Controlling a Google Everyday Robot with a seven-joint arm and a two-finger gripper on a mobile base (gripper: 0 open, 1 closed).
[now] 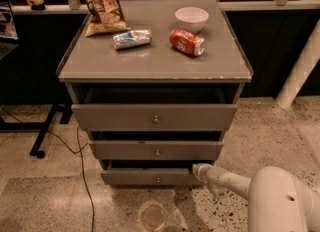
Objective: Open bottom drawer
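The bottom drawer [150,177] is the lowest and slimmest grey front of the cabinet, with a small round metal knob [158,179] at its centre. It stands pulled out a little, with a dark gap above its front. My gripper [196,169] is at the end of the white arm [235,182] that reaches in from the lower right. Its tip sits at the right end of the bottom drawer's front, at the top edge.
The middle drawer [156,150] and top drawer [154,117] also stand partly pulled out. On the cabinet top lie a chip bag [102,3], a silver can [132,39], a red can [187,42] and a white bowl [191,18]. A black cable [82,176] runs across the floor at left.
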